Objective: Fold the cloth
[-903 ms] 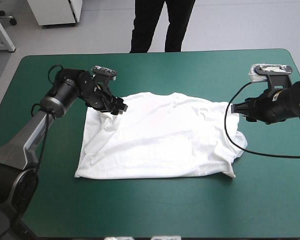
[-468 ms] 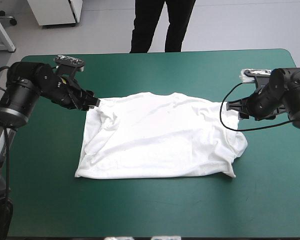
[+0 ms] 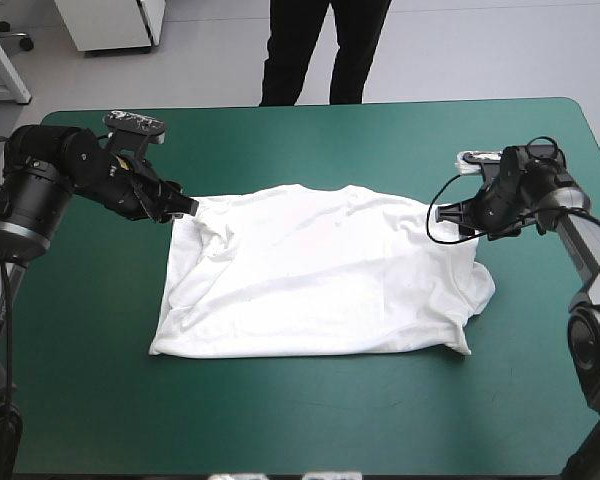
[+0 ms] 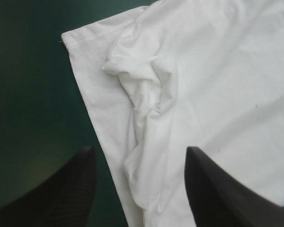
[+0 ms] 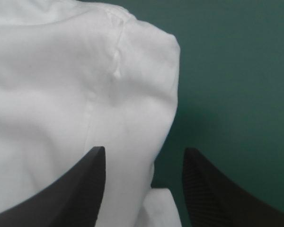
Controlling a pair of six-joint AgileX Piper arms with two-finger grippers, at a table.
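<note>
You have one white T-shirt [image 3: 320, 275] spread almost flat in the middle of the teal-green surface [image 3: 310, 430], its long sides running left to right. The cloth lies mostly smooth, with shallow wrinkles across the body. A bunched ridge of cloth rises near its far left corner, and the right end is rumpled where the cloth doubles over itself.

Your left pincer [image 3: 185, 207] sits high above that far left corner, pointing inward from the left. In the left wrist view its two black fingers [image 4: 66, 189] stand spread, and the shirt's edge and the bunched ridge lie between them and just ahead of them.

Your right pincer [image 3: 452, 215] reaches in low at the far right corner. Its fingers are spread too, and the shirt's rounded edge runs between them.

That makes one shirt and two pincers, both holding nothing.
</note>
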